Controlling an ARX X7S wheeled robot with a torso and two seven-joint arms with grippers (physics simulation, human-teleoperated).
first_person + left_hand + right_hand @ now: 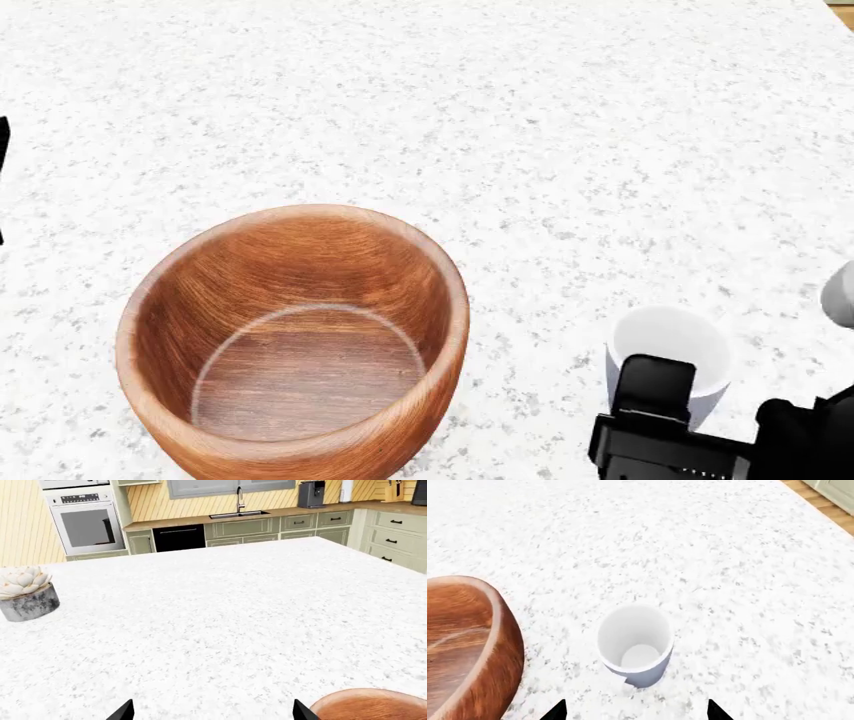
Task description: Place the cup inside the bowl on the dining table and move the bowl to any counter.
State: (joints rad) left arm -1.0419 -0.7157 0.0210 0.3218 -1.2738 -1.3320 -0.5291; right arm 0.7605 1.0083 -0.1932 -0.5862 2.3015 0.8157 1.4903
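The large reddish-brown wooden bowl [294, 340] stands upright and empty on the white speckled dining table [561, 150]. To its right stands the small blue-grey cup [635, 645], upright, white inside, apart from the bowl [467, 645]. My right gripper [637, 712] is open, its two black tips spread wide just short of the cup, with nothing between them. In the head view its black body [654, 410] covers the cup's near side. My left gripper [213, 712] is open over bare table, with the bowl's rim [373, 705] just beside one tip.
A grey pot with a pale succulent [27, 595] stands on the table away from the bowl. Across the room runs the brown wooden counter [293, 511] with a sink and tap [239, 514], a coffee machine [311, 494] and an oven [87, 522].
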